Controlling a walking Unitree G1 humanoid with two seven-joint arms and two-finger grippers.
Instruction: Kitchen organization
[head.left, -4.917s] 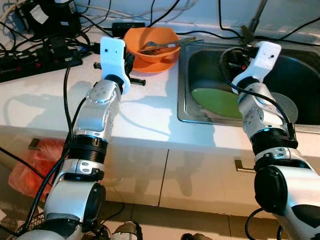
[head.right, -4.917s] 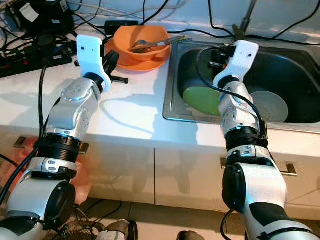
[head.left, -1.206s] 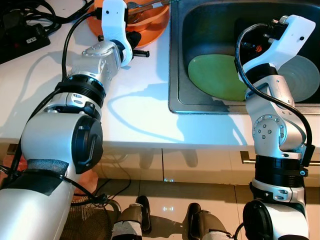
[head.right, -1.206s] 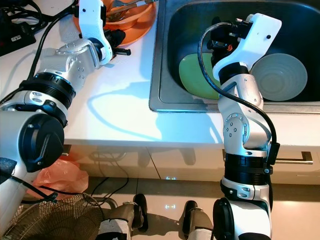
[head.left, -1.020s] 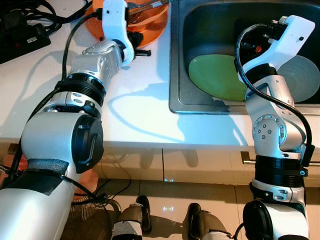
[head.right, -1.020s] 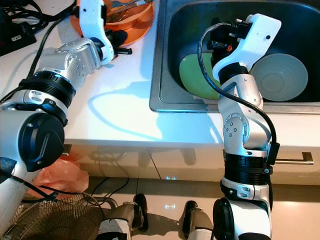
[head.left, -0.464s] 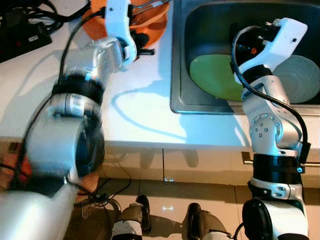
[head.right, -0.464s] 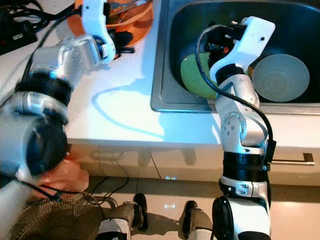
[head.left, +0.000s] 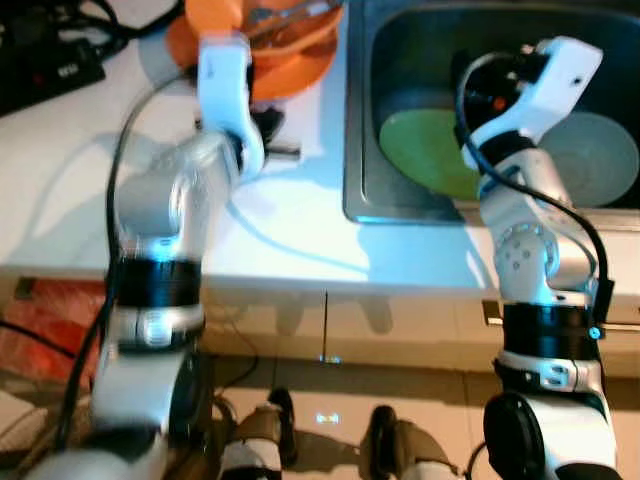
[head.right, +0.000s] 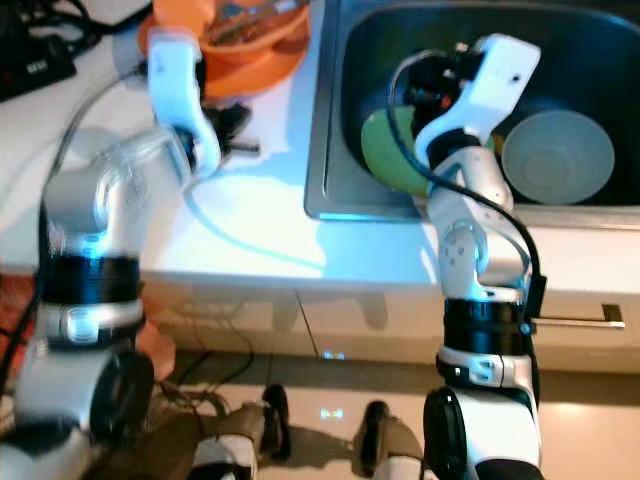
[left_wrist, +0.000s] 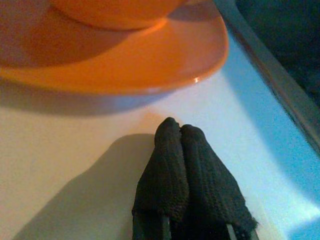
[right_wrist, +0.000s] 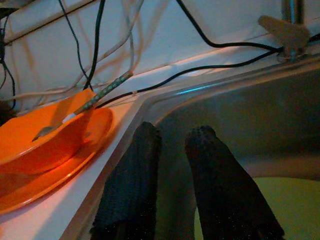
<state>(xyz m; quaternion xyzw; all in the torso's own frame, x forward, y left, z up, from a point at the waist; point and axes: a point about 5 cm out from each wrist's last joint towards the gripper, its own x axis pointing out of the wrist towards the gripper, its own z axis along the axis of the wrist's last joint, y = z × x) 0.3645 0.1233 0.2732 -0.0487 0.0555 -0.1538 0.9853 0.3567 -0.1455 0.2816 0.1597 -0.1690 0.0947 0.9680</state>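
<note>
Hovering low over the white table (head.left: 80, 190), the left end effector (left_wrist: 180, 132) has its two black fingers pressed together, empty, tips just short of the rim of the flat orange plastic plate (left_wrist: 150, 65) that carries a round orange bowl (head.left: 290, 25). Bowl holds some long utensils (head.right: 250, 22), blurred, type unclear. Plate and bowl sit at the back of the table right beside the left wall of the stainless steel sink basin (head.left: 352, 120). Right end effector (right_wrist: 172, 145) is raised over the sink near that same left wall, fingers slightly apart with a narrow gap, gripping nothing. Inside the basin a flat light-green round plate (head.left: 425, 150) lies on the bottom, partly behind the right arm; a grey round plate (head.right: 558, 155) lies beside it further right, edges close or touching, cannot tell. Black cables (right_wrist: 95, 40) run along the white wall behind the sink, a metal tap base (right_wrist: 290, 20) stands at the back rim. Black power strip (head.left: 45, 70) sits at the far left of the table. Left arm is motion-blurred in both eye views. Red-orange plastic bag (head.left: 50, 320) on the floor below the table.
</note>
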